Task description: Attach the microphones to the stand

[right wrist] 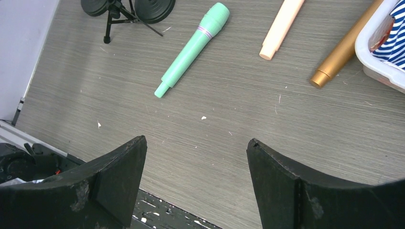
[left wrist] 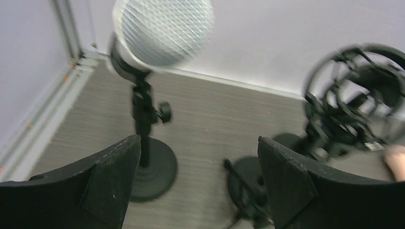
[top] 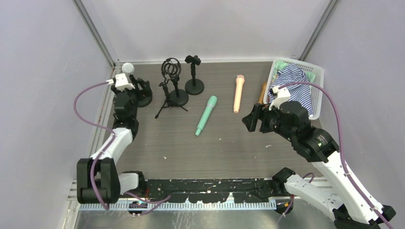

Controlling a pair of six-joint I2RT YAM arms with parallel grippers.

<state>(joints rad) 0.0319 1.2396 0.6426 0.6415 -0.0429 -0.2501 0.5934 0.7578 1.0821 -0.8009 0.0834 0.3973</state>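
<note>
Grey table [top: 224, 143]: left gripper [left wrist: 198, 139] stretched far-left, fingers spread before the white microphone [left wrist: 162, 28]; right gripper [right wrist: 196, 140] hovers, agape

Matt wood-grain table [right wrist: 229, 109] — smooth plastic green microphone [right wrist: 191, 50], metallic-sheen golden microphone [right wrist: 344, 47], striped cloth [right wrist: 391, 43].

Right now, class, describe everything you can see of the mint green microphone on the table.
The mint green microphone is a slim, plastic-looking stick with a wider head, a thin pale ring below it and a narrow stepped tail. It lies flat and diagonal on the grey wood-grain table, head toward the far side, between the shock-mount stand and the peach-pink microphone. Only the table touches it.
</note>
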